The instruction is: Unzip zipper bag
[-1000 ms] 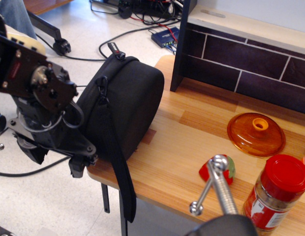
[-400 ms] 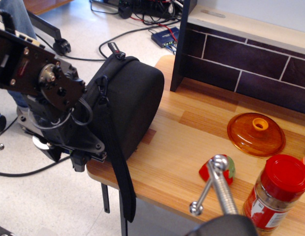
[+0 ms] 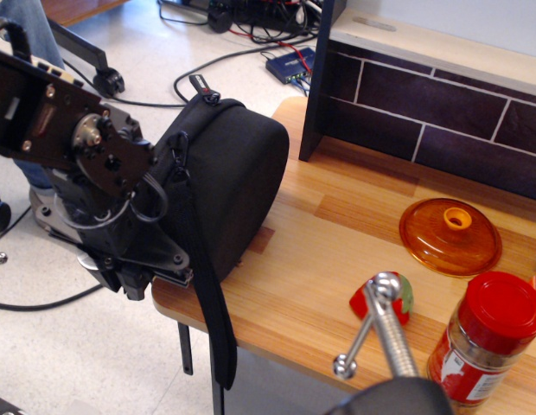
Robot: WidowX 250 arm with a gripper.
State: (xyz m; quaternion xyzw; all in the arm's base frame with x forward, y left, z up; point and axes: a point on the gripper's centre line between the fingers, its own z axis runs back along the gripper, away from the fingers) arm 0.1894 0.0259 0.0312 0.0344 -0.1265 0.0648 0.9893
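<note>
The zipper bag (image 3: pixel 233 173) is a large black fabric case standing on its edge at the left end of the wooden table (image 3: pixel 320 259). Its zipper runs around the edge, with pulls (image 3: pixel 178 154) near the top left. Its long black strap (image 3: pixel 209 303) hangs over the table's front edge. My gripper (image 3: pixel 151 275) is at the bag's lower left side, close against the fabric and just off the table corner. The fingers show below the wrist, nearly shut, but I cannot tell whether they are holding anything.
An orange lid (image 3: pixel 449 235), a red strawberry toy (image 3: pixel 385 298) and a red-capped jar (image 3: pixel 488 341) lie on the table's right part. A metal rod (image 3: pixel 380 333) stands in the foreground. A dark tiled panel (image 3: pixel 424 104) backs the table. Cables and a blue box (image 3: pixel 290 65) lie on the floor.
The arm has moved slightly right, bringing the gripper from beside the table corner to right against the bag's lower left side. The bag has not moved.
</note>
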